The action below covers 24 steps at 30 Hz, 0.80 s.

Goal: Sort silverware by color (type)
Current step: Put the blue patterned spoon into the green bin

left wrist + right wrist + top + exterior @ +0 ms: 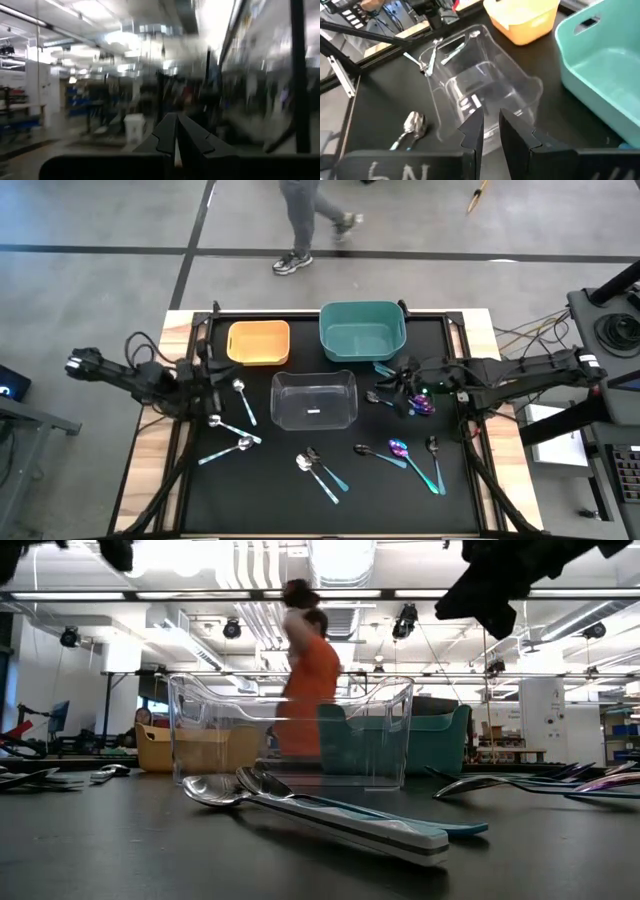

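Right end effector (pixel 490 121) hangs above the black table (pixel 250 500). Its fingers are a narrow gap apart and I see nothing between them. It points at the clear rectangular plastic bin (pixel 314 401), with the teal plastic bin (pixel 362 330) off to one side and the orange plastic bin (pixel 258 342) beyond. Left end effector (pixel 176 134) is closed, fingers together, moving at its own table edge and aimed out into the room. Silverware is all loose on the table and none shows in any bin. The key relation: the iridescent purple-bowled spoon (pixel 425 407) lies just beside the right end effector, on the wrist side, and a dark-bowled spoon (pixel 373 396) sits between the right end effector and the clear bin. My call is that both are right-arm picks. More dark and purple spoons (pixel 400 450) lie nearer the front edge on that arm's side, handles running diagonally away from the bins. The shiny silver-bowled spoons with teal handles (pixel 228 427) sit close to the left end effector, so those go to the left arm. A silver pair (pixel 315 468) at front centre is about equally far from both.
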Each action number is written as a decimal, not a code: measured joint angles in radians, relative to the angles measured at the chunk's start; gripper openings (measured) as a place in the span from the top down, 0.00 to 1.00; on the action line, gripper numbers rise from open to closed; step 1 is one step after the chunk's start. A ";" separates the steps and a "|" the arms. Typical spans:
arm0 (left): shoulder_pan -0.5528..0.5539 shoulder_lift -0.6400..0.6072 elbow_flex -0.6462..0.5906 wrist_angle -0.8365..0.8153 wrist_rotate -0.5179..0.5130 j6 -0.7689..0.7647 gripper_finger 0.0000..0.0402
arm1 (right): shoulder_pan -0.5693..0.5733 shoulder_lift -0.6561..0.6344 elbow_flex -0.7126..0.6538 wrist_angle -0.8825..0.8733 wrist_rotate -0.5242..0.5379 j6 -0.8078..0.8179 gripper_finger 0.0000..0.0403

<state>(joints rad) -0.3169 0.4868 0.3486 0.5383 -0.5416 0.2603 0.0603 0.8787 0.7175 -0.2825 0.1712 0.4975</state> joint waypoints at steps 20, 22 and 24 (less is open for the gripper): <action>0.018 0.188 0.335 -0.592 -0.141 0.161 1.00 | 0.042 0.311 0.283 -0.752 -0.255 0.580 0.87; 0.018 0.192 0.314 -0.593 -0.141 0.132 1.00 | 0.055 0.338 0.285 -0.783 -0.318 0.620 0.87; 0.018 0.193 0.293 -0.579 -0.141 0.106 1.00 | 0.068 0.360 0.283 -0.801 -0.387 0.658 0.87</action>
<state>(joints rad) -0.2985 0.6798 0.6416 -0.0403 -0.6823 0.3661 0.1278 1.2389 1.0009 -1.0833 -0.2154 1.1551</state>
